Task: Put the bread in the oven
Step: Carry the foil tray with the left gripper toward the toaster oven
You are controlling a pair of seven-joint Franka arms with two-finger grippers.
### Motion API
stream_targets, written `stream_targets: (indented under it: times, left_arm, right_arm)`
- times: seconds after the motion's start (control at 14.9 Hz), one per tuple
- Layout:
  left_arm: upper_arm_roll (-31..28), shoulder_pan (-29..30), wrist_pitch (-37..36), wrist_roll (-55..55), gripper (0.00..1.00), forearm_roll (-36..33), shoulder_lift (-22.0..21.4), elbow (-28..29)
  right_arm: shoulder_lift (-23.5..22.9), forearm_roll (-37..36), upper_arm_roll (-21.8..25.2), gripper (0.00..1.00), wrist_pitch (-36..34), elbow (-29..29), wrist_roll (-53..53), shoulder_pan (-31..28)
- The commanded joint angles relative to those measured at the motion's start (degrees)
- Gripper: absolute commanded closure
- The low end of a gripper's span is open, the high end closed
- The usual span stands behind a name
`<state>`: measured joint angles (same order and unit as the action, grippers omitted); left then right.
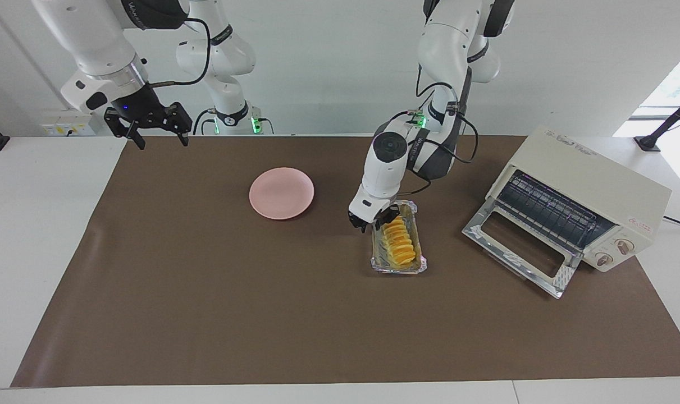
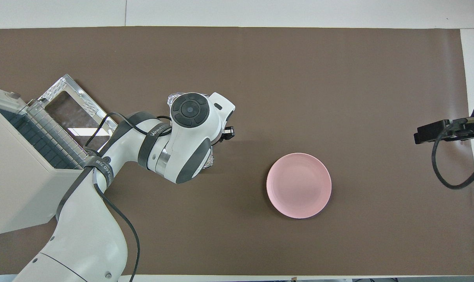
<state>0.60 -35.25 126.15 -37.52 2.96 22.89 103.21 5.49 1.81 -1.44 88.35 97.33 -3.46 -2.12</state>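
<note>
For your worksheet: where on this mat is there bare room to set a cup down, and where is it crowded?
Bare: the mat's wide strip farther from the robots than the plate and tray. Crowded: between tray and oven, where the open door juts out.

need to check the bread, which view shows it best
The facing view: the bread lies in plain sight in its foil tray. In the overhead view the left arm covers it; only bits of foil show.
</note>
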Motion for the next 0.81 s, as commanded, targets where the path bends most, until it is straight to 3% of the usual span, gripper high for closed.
stream_targets:
  times: [0.0, 0.2, 0.47, 0.74]
  left_arm:
    - [-0.42, -0.35, 0.41, -1.07, 1.0, -1.02, -0.3, 0.68]
    - [-0.68, -0.61, -2.39, -1.15, 1.0, -0.94, -0.39, -0.46]
    - [-2.35, 0.61, -12.32, -2.21, 1.0, -0.76, -2.23, -7.74]
    - [-8.22, 1.76, -16.44, -3.87, 1.0, -0.32, -2.15, -13.98]
  right_arm:
    - [1.02, -0.75, -0.67, 0.0, -0.46, 0.58, -1.03, -0.87]
    - [1.02, -0.75, -0.67, 0.0, -0.46, 0.58, -1.03, -0.96]
    - [0.93, -0.75, -0.67, 0.0, -0.46, 0.58, -1.03, -0.96]
    - [1.02, -0.75, -0.67, 0.0, -0.46, 0.58, -1.03, -0.96]
